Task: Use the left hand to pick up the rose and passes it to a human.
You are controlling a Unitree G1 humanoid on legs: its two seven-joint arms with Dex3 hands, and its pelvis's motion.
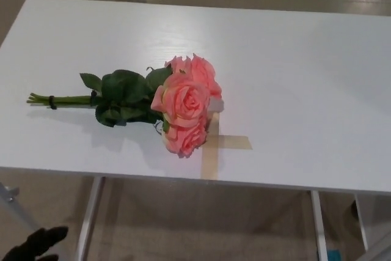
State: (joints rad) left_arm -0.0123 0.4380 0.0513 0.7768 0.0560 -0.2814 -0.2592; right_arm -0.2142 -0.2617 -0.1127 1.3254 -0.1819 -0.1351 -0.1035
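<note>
At the lower left corner of the frame, below the counter's near edge, a dark shape pokes into view: it looks like the left robot hand [33, 244], though so little of it shows that whether it is released or clenched cannot be told. It holds nothing that can be seen and is well apart from the flowers. No right robot hand is in view.

Moving right along the white counter [305, 59], the rose [131, 99] lies on its side in the left-centre of the frame. It is in fact a small bunch: thin green stems [61, 99] point toward the left edge, bound by a dark tie [52, 102] near their ends and another close to the leaves. Next comes a cluster of dark green leaves [125, 96], then the pink blooms [186, 102], whose heads rest over the upper arm of a tan tape cross [223, 145] stuck to the counter near the front edge.

The bunch should be light and easy to lift, but the petals and leaves are soft and would crush or shed under a squeeze. The stems are the firmer part, and being tied together they give one compact bundle; the stretch between the two ties looks like the sensible place to take hold, keeping clear of the blooms. The stems lie flat and low, so closing around them without sliding them sideways calls for care.

To the right of the cross the counter is bare white.
</note>
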